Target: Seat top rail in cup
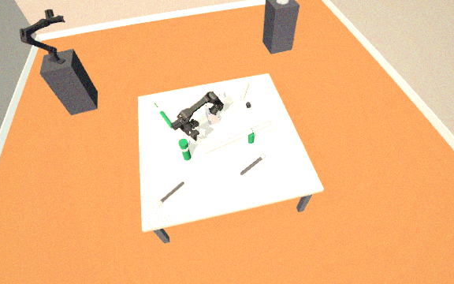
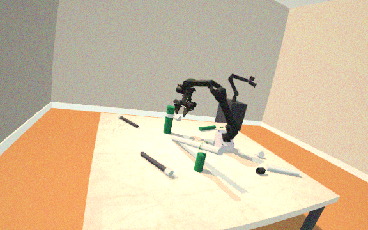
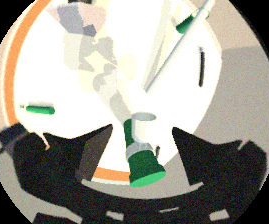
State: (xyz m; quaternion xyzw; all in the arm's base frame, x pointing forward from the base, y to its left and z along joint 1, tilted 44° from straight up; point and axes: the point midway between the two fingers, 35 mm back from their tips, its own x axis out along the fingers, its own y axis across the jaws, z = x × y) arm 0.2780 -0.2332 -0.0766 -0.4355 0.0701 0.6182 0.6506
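Observation:
The big green post [image 1: 187,155] [image 2: 167,126] [image 3: 137,162] stands upright. Its pale brace band [image 2: 170,115] [image 3: 138,150] sits up near the cap, with the white rail-end cup [image 2: 178,118] [image 3: 144,131] on its side. The white rail [image 1: 260,126] [image 2: 187,142] [image 3: 180,47] passes by the wire loop above the small green post [image 1: 251,139] [image 2: 199,163] [image 3: 185,24]. Its end toward the big post is outside the cup and looks lower. My gripper [image 2: 180,115] [image 3: 142,128] is open and empty, its fingertips close above the cup; contact cannot be told.
Dark rods [image 1: 253,164] [image 2: 129,121] lie on the table. A green rod [image 1: 165,119] [image 2: 207,128] lies beyond the big post. A black knob [image 1: 248,105] [image 2: 260,170] and a white tube [image 1: 245,91] [image 2: 283,171] lie beyond the arm's base.

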